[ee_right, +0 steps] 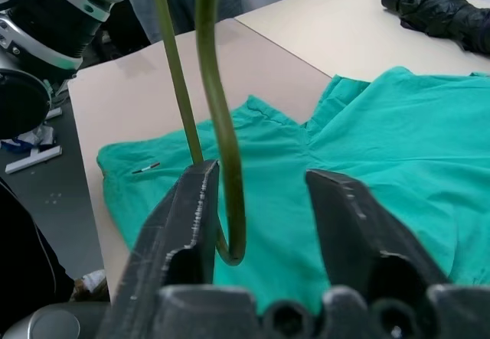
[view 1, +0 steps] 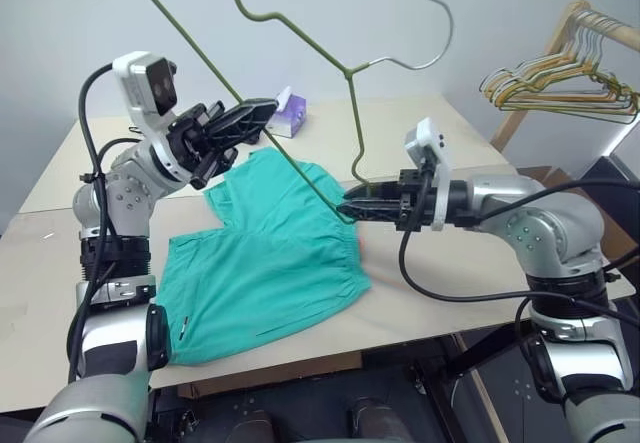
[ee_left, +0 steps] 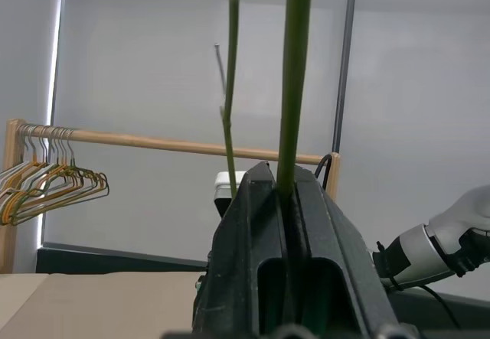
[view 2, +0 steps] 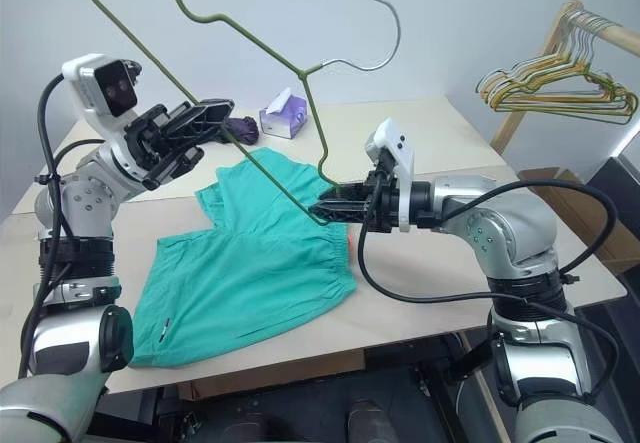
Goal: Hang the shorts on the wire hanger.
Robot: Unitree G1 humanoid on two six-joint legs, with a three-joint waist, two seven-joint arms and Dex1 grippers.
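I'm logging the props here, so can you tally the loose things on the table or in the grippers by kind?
Shorts: 1
Wire hanger, pinched by the left gripper, its corner between the right gripper's open fingers: 1
Tissue box: 1
Black bundle: 1
Total: 4

No text, label or number can be read anywhere; the tissue box [view 2: 283, 116] print looks too blurred.

Beige table [view 1: 420, 293], purple tissue box [view 1: 290, 115] at its far edge, bunched wire hangers [view 1: 560, 88] on wooden rack [view 1: 580, 13]
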